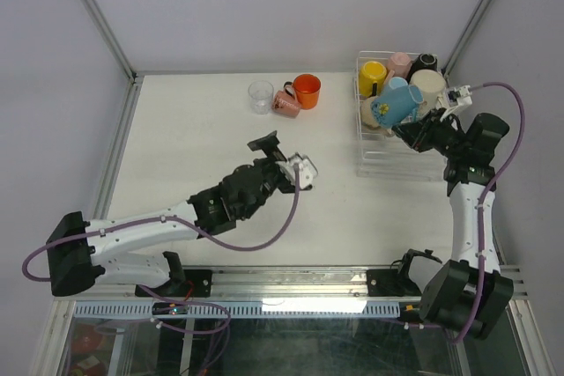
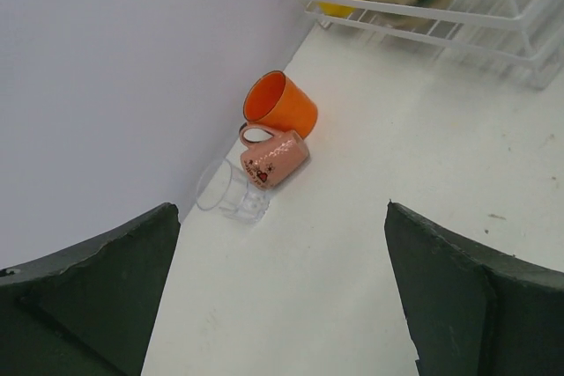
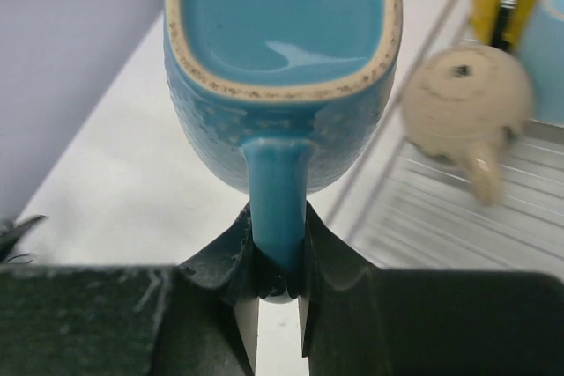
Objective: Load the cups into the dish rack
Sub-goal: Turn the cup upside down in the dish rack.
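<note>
right end effector (image 3: 278, 257) is closed down to a narrow gap, pinching the handle of the blue mug (image 3: 282, 68), so the cup hangs tipped w/ its base toward the wrist cam. we reckon the handle grip is used bc it leaves the mug body free to drop in among the others. the mug is over the near-left part of the dish rack (image 1: 388, 163). yellow, beige, pink & black cups already sit inside toward the back. it's not let go yet.

left end effector (image 2: 282, 253) is spread wide and holds nothing. it hovers over the counter (image 1: 194, 129), aimed at the three cups by the back wall: orange mug (image 2: 280, 105), pink mug (image 2: 275, 158) touching it and seemingly on its side, glass tumbler (image 2: 231, 191) just beside. we'd guess the wide jaws are prep for the next pick.
</note>
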`<state>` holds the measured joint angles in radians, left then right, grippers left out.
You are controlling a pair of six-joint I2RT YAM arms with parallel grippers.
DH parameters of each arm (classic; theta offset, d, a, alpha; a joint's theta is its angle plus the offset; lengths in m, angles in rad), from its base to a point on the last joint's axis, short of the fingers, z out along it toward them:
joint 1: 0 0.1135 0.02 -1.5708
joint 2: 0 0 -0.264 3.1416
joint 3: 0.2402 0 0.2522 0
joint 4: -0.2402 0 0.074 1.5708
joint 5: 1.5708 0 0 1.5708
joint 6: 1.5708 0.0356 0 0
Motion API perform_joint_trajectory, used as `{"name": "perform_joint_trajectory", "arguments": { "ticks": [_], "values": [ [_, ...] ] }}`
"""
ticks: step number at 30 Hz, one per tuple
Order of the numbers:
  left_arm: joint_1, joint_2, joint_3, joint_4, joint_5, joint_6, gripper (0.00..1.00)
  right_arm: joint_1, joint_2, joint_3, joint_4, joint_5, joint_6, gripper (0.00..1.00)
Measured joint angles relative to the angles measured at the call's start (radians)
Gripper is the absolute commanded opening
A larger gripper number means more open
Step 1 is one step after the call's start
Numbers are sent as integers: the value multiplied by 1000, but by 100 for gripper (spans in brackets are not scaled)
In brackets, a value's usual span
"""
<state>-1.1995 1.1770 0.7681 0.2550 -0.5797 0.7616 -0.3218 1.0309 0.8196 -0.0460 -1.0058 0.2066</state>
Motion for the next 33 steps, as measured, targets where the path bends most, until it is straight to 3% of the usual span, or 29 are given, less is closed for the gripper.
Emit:
{"name": "perform_joint_trajectory", "arguments": {
  "ticks": [8,12,33],
  "values": [
    [320,11,138,-181,222,-348,99,-20,1,5,-140,298,-212,0],
    [418,40,148,-213,294,-447,99,-20,28,5,-141,416,-290,0],
    [428,98,148,-263,349,-495,99,-19,323,126,-173,542,-521,0]
  ]
}}
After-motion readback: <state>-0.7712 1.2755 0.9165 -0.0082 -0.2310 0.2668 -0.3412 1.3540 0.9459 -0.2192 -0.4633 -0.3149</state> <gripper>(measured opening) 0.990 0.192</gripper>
